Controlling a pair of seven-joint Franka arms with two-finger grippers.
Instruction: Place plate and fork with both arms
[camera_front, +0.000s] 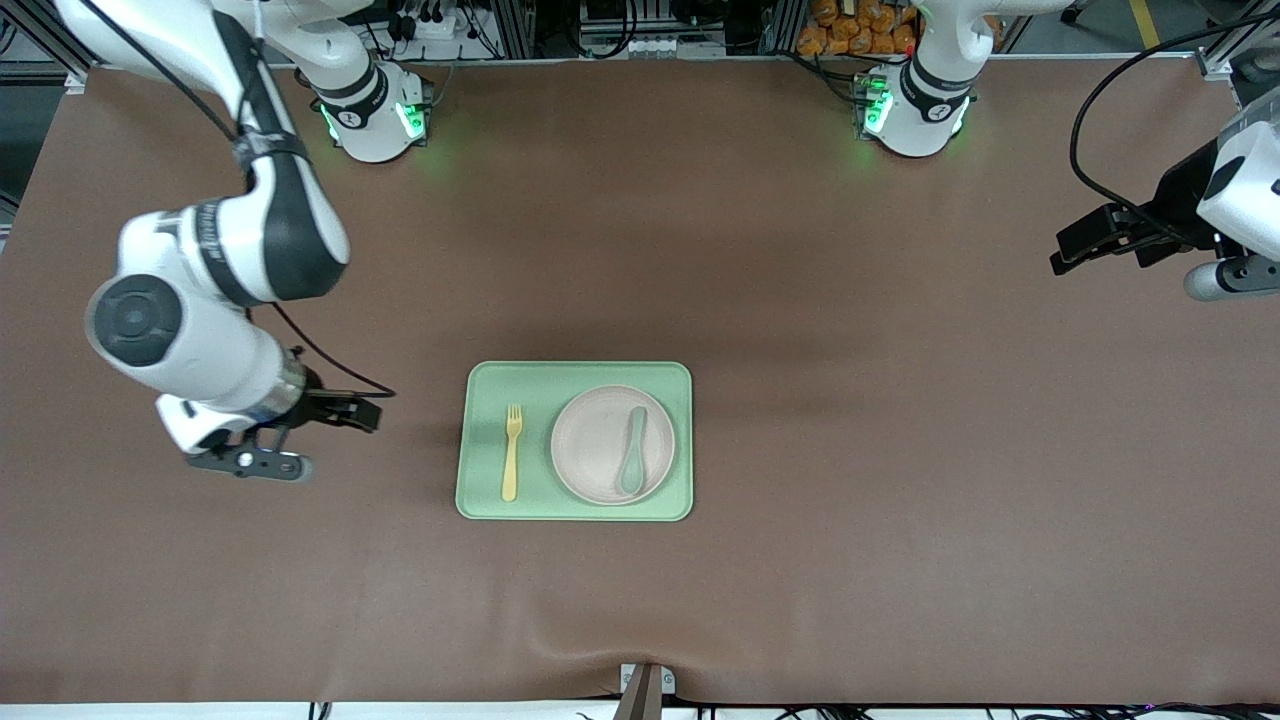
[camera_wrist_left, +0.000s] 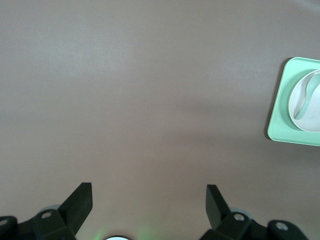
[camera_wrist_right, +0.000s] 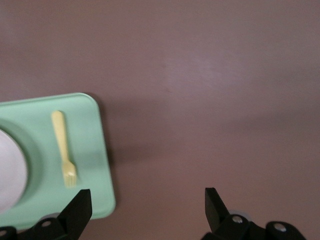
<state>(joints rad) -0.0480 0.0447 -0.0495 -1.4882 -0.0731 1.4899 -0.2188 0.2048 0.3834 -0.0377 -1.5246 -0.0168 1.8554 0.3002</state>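
- Green tray (camera_front: 575, 505) at frame centre carries the pink plate (camera_front: 600, 450) and, beside it, the yellow fork (camera_front: 512, 452), laid as a place setting; a spoon (camera_front: 634, 452) rests on the plate.
- Right hand (camera_front: 335, 410), fingers spread, hovers off the tray's fork side.
- Left hand (camera_front: 1085, 245), also spread, waits at the frame's right edge.

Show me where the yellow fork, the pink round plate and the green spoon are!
yellow plastic fork (camera_front: 511, 453), front view, middle of its handle.
pale pink round plate (camera_front: 590, 445), front view, bare part beside the spoon.
green spoon (camera_front: 634, 450), front view, middle of its handle.
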